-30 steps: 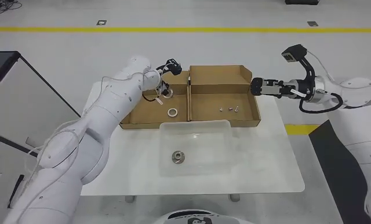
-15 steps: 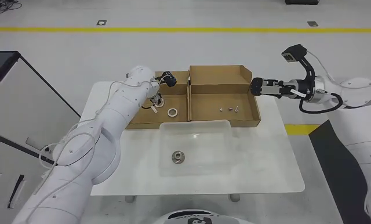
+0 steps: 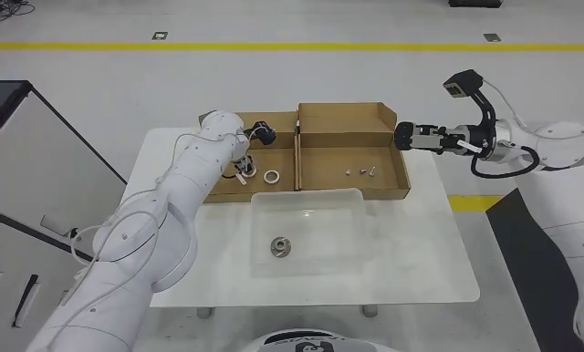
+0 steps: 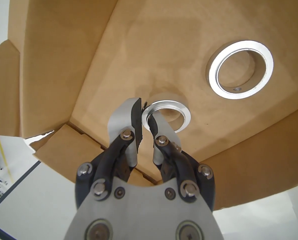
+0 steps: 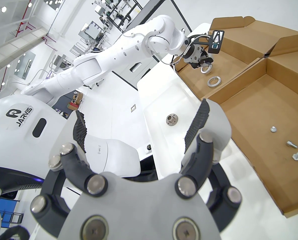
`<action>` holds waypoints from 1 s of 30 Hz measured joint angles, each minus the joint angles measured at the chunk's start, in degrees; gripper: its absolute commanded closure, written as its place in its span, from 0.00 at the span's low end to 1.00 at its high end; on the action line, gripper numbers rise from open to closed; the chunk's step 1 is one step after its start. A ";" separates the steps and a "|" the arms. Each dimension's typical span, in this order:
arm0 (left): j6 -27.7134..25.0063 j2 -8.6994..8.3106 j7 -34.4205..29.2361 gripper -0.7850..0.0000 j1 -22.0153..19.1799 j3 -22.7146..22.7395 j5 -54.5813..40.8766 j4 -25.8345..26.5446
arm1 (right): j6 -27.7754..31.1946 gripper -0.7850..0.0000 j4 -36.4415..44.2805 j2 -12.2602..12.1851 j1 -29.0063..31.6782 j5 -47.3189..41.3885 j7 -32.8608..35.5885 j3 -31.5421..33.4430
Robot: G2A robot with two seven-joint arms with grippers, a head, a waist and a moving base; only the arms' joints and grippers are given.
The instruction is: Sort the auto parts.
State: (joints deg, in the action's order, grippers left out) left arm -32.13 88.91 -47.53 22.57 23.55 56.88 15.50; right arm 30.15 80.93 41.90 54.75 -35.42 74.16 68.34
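My left gripper is shut on a silver metal ring, pinching its rim with one finger inside and one outside. It holds the ring low over the floor of the left cardboard box, near the box's front left part; the held ring also shows from above. A second, larger-looking ring lies flat on the box floor beside it. My right gripper hangs open and unladen past the right box's right wall.
Three small bolts lie on the right box's floor. A clear plastic tray in front of the boxes holds one flanged metal part. The white table extends to the right of the tray.
My left gripper, with the ring in it, has swung from the back of the left box toward its front left and come down lower. The right arm has kept still.
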 measured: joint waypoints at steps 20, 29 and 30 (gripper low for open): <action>-4.91 0.24 5.41 0.00 -5.22 2.95 -2.30 0.14 | 0.00 0.00 0.00 0.00 0.00 0.00 0.00 0.00; -17.02 -2.06 8.00 0.00 -7.80 5.90 -5.35 5.09 | 0.00 0.00 0.00 0.00 0.00 0.00 0.00 0.00; -17.89 -2.41 7.73 0.00 -7.91 6.32 -5.88 5.94 | 0.00 0.00 0.00 0.00 0.00 0.00 0.00 0.00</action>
State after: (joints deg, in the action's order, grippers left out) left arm -50.01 86.50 -39.80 14.66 29.87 51.00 21.44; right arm 30.15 80.93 41.90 54.75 -35.42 74.16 68.34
